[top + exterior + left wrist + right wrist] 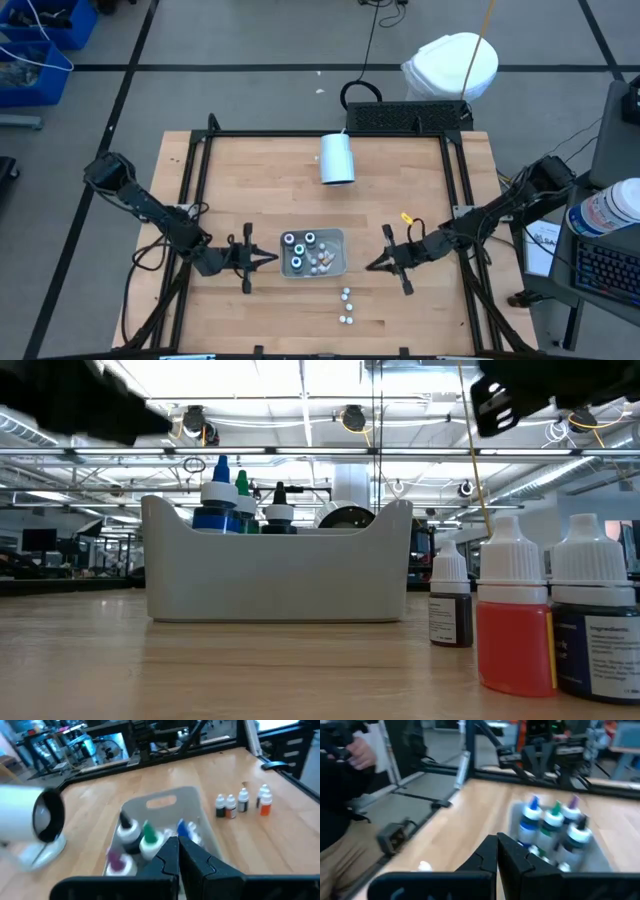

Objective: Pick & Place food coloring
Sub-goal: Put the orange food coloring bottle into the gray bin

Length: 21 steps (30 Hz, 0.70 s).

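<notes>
1. Bench: wooden top inside a dark frame, seen whole in the high view.
2. Tray: a grey open bin with handle cut-outs sits on the bench between the two arms, towards the near edge.
3. Food coloring: most bottles stand upright inside the tray. The wider ones with dark rims are on the side nearer the left arm; blue, green, purple and black tips show above the tray wall in the right wrist view.
4. Loose bottles: a few small white-capped bottles stand on the bench outside the tray, just in front of it and apart from it. The low view shows an orange one and dark ones upright.
5. Left end effector: fingers together, holding nothing, held well above the tray's height, off its left side.
6. Right end effector: fingers together, empty, near the tray's right side but clear of it.
7. White cup: sits sideways on a stand on the far half of the bench, well apart from the tray.
</notes>
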Each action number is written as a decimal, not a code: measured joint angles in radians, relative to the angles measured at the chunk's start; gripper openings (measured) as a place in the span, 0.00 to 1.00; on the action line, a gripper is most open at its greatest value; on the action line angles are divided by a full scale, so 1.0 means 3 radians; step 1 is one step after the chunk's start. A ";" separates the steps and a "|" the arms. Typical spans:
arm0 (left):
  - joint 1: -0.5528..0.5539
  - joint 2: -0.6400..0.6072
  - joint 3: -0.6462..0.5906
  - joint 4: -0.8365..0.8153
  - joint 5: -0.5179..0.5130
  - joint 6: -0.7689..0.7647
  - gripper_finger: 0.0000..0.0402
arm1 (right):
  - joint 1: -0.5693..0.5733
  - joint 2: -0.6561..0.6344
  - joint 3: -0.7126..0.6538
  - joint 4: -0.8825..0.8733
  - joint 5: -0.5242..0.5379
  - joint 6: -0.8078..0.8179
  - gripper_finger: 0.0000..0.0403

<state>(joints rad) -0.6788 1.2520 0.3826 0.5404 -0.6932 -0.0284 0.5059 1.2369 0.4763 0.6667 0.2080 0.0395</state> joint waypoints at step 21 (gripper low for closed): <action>0.0600 0.2317 0.4607 -0.3899 0.1200 0.0291 0.02 | 0.0871 -0.0114 -0.0001 -0.0062 0.0525 -0.0436 0.00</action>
<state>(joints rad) -0.4990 1.9472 1.7648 -0.6293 -0.3333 0.0589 0.7672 1.2027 0.4759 0.6480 0.3655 -0.0912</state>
